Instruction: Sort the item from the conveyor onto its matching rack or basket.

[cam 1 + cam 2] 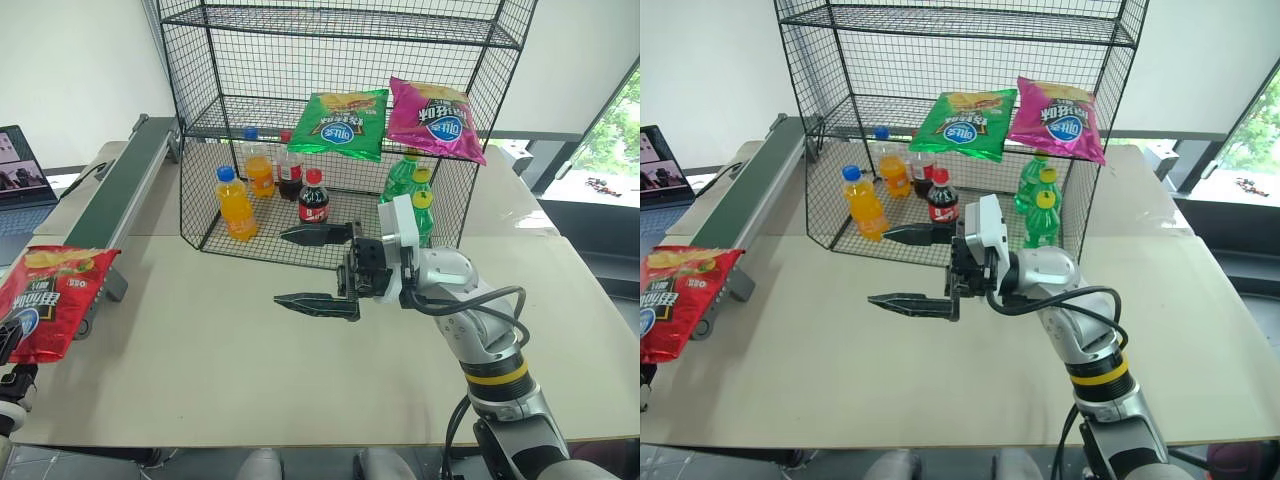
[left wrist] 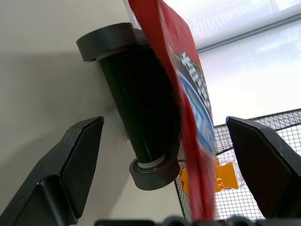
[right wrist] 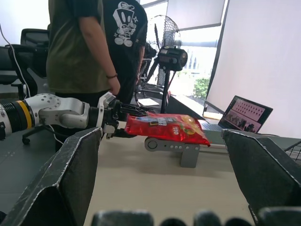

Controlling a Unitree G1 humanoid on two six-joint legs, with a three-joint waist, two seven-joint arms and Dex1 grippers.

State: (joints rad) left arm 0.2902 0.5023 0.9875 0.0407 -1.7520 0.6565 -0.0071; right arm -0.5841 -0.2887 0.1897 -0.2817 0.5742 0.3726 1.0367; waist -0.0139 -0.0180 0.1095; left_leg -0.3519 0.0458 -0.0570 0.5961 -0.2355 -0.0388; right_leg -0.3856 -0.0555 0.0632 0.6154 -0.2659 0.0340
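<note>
Glossy red foil bag, matt green belt, black wire-mesh rack, smooth beige table.

Three crisp bags: red, green, pink. Seven drink bottles: two orange, two cola, three green. One wire rack, one conveyor, one laptop.

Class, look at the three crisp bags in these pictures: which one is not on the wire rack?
The red crisp bag. It sits at the conveyor's near end, at the left gripper, while the green bag and pink bag lie on a rack shelf.
</note>
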